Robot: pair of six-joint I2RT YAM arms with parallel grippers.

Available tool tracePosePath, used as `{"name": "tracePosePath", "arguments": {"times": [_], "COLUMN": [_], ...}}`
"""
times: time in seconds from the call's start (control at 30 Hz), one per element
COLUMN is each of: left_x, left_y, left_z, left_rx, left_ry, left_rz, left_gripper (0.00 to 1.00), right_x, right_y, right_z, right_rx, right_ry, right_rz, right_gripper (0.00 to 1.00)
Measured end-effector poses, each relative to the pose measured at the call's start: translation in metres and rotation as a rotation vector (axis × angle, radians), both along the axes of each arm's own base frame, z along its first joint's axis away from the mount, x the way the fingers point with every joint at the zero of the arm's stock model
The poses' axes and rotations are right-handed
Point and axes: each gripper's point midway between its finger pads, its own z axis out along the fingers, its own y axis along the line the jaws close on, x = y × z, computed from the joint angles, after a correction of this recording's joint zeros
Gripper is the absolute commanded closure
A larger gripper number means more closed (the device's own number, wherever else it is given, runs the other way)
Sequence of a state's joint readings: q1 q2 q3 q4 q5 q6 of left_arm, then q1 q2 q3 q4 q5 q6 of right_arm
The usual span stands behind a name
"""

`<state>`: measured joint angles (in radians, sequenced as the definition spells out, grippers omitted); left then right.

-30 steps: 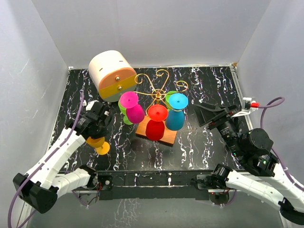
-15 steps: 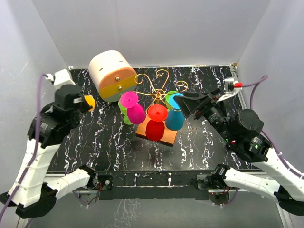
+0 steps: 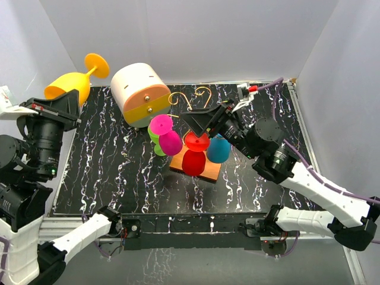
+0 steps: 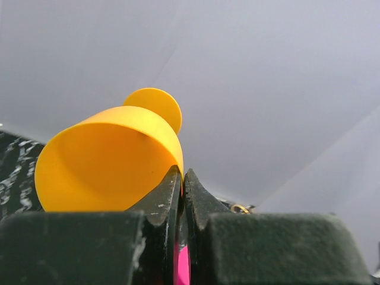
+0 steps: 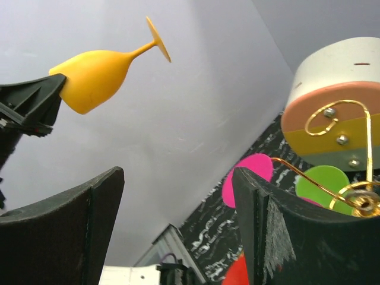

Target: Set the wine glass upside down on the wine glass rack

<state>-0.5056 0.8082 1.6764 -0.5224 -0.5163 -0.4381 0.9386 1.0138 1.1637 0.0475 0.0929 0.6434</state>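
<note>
Yellow-orange wine glass is held high above the far-left corner of the desk, well apart from the rack. The left jaws are closed on the rim of its bowl; the left wrist view shows the two fingers pressed almost together with the thin rim between them. The glass is tilted, its open mouth toward the left arm and its stem and round foot pointing up toward the far wall. The rack stands at mid-desk, nearer the near edge than the far one, on a flat orange base, with gold wire curls spreading from a central post. Five glasses hang on it foot-up: pink, red, blue, and two green ones, one largely hidden behind the pink and one behind the blue. The right jaws stand wide open above the centre of the rack, gripping nothing; in the top view they cover part of the wire arms and the upper part of the blue glass. A cream, orange and yellow drum-shaped box sits toward the far-left corner, just beside the rack. Contact between box and rack cannot be determined.
</note>
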Motion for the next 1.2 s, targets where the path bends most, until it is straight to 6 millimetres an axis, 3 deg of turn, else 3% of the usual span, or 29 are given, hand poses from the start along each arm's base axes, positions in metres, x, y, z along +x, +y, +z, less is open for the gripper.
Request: {"name": "tracePosePath", "arguments": {"times": [0.1, 0.23, 0.3, 0.4, 0.5, 0.63, 0.8, 0.9, 1.2], "left_x": [0.002, 0.013, 0.017, 0.021, 0.024, 0.029, 0.025, 0.019, 0.003], "left_y": [-0.014, -0.042, -0.059, -0.083, -0.101, -0.118, -0.137, -0.147, -0.161], "left_z": [0.017, 0.023, 0.028, 0.036, 0.037, 0.036, 0.039, 0.043, 0.050], "left_rx": [-0.026, -0.047, -0.061, -0.088, -0.113, -0.138, -0.161, -0.170, -0.185], "left_ry": [-0.053, -0.073, -0.087, -0.117, -0.136, -0.144, -0.169, -0.186, -0.222], "left_rz": [-0.069, -0.179, -0.251, -0.359, -0.440, -0.514, -0.617, -0.685, -0.810], "left_gripper": [1.00, 1.00, 1.00, 1.00, 1.00, 1.00, 1.00, 1.00, 1.00], "right_x": [0.003, 0.004, 0.009, 0.019, 0.029, 0.036, 0.042, 0.048, 0.061], "right_y": [0.009, 0.022, 0.032, 0.046, 0.051, 0.048, 0.030, 0.026, 0.036], "right_z": [0.011, 0.030, 0.030, 0.027, 0.028, 0.050, 0.083, 0.086, 0.082], "right_rx": [0.089, 0.227, 0.268, 0.313, 0.372, 0.475, 0.636, 0.694, 0.734], "right_ry": [0.023, 0.047, 0.072, 0.125, 0.178, 0.196, 0.218, 0.248, 0.288], "right_rz": [0.023, 0.079, 0.100, 0.110, 0.099, 0.082, 0.051, 0.030, 0.022], "right_gripper": [0.32, 0.34, 0.35, 0.46, 0.47, 0.45, 0.46, 0.46, 0.46]}}
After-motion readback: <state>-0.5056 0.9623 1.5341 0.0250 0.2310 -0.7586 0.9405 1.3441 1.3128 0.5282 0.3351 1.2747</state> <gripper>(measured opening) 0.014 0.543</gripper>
